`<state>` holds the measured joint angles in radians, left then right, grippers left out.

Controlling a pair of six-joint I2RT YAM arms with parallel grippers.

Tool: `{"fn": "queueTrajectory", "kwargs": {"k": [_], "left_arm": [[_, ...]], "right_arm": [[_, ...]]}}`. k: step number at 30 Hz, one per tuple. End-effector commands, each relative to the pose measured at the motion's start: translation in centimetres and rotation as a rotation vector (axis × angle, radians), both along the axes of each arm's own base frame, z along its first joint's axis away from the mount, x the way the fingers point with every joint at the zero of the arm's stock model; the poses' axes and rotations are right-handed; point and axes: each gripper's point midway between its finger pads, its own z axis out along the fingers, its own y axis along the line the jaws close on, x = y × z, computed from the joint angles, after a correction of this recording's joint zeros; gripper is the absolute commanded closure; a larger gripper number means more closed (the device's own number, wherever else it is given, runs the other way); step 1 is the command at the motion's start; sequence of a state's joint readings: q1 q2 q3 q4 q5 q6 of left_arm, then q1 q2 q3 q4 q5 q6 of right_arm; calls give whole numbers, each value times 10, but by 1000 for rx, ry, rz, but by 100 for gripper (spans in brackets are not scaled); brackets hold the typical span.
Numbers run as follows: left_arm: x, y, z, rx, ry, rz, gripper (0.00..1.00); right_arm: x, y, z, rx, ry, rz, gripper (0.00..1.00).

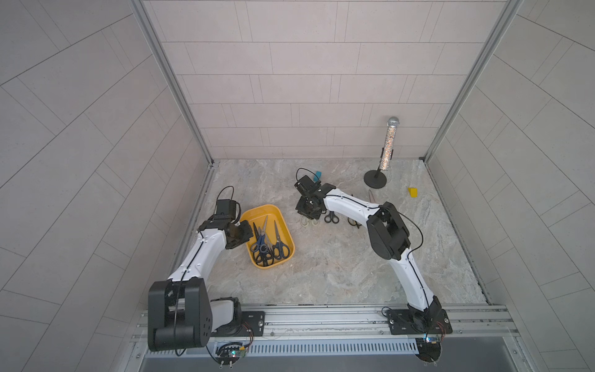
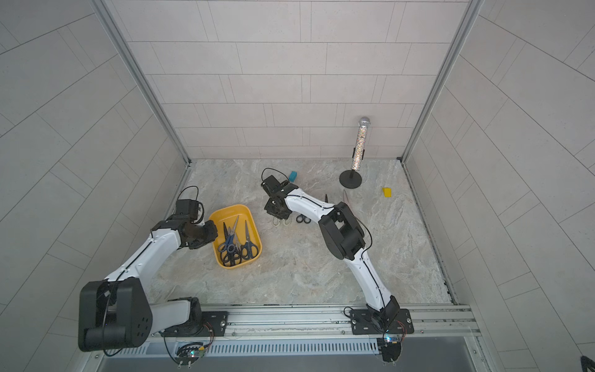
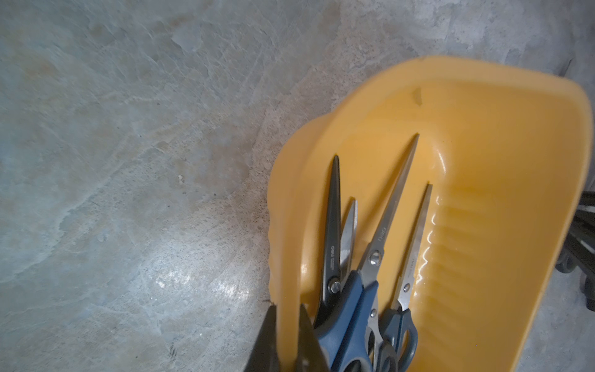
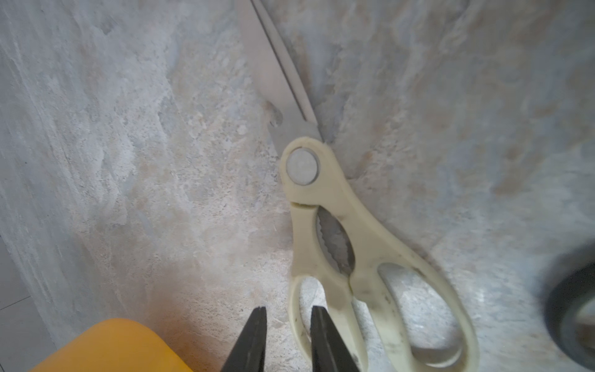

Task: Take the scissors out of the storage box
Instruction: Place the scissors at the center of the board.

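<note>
Pale grey panels scored in a staggered tile pattern form the back wall and both side walls, which meet it at slanting aluminium posts. The counter has a mottled grey-beige stone finish under soft, even light. An aluminium rail and a slotted grille edge its near side.

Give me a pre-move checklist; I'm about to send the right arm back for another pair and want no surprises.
1. Left end effector clamped on storage box rim: ok.
2. Right end effector jaws apart: ok.
3. Clear of cream scissors: not ok, handle rim sits between the jaws.
4. Those scissors flat on table, outside box: ok.
5. Remaining scissors easy to single out: not ok, handles overlap.
</note>
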<state>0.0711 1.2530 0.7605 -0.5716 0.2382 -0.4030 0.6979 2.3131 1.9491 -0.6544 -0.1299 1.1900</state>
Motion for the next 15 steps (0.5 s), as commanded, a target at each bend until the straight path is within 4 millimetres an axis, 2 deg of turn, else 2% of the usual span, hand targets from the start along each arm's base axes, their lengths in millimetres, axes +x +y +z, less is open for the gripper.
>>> {"fn": "queueTrajectory", "kwargs": {"k": [1,5,9,11,15], "left_arm": [[8,-3,7,-23,-47,-1,100],[9,-4,4,-28,-36,0,100],[9,-3,1,-33,-23,9,100],[9,-5,-1,-41,-17,10,100],[10,-5,-3,-51,-13,19,100]], "right_arm": [[0,-3,29,-23,-60,43,72],[-10,3,65,-21,-134,192,72],[-38,20,91,7,-172,383,72],[-57,30,97,25,-175,479,72],[-97,51,94,50,-146,628,72]]}}
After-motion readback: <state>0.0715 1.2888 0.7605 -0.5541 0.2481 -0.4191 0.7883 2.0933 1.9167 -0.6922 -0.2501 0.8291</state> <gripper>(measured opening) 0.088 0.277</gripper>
